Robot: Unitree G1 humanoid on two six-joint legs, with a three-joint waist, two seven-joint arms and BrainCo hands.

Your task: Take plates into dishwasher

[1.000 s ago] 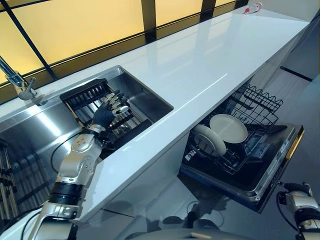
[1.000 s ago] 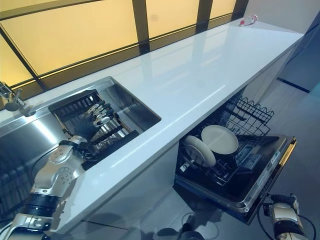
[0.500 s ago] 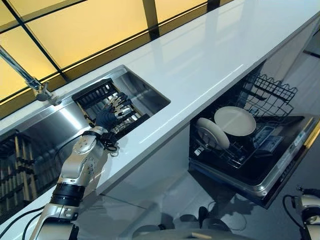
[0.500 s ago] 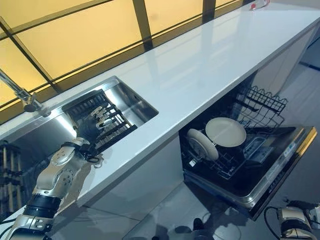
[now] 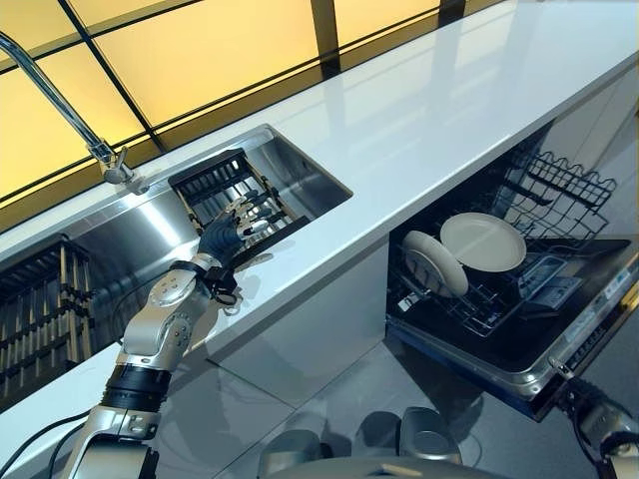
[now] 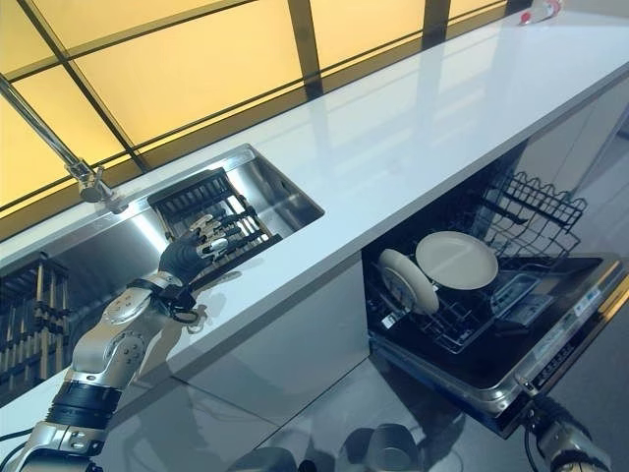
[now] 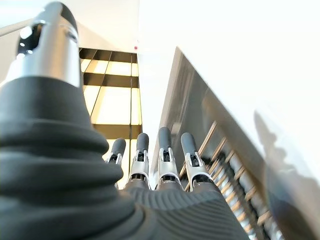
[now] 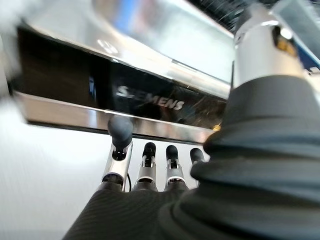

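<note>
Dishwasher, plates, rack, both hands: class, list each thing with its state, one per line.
Dishwasher: door open, lower basket pulled out.
Plates: two, loaded in the basket.
Sink rack: empty, no plates.
Left hand: open, holding nothing, over the rack.
Right hand: open, empty, by the dishwasher door.

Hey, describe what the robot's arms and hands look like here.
The left arm is silver-grey with black bands at its joints. The left hand has a dark ribbed cover and silver fingers with dark rounded tips. The right hand looks the same, with a silver thumb.
</note>
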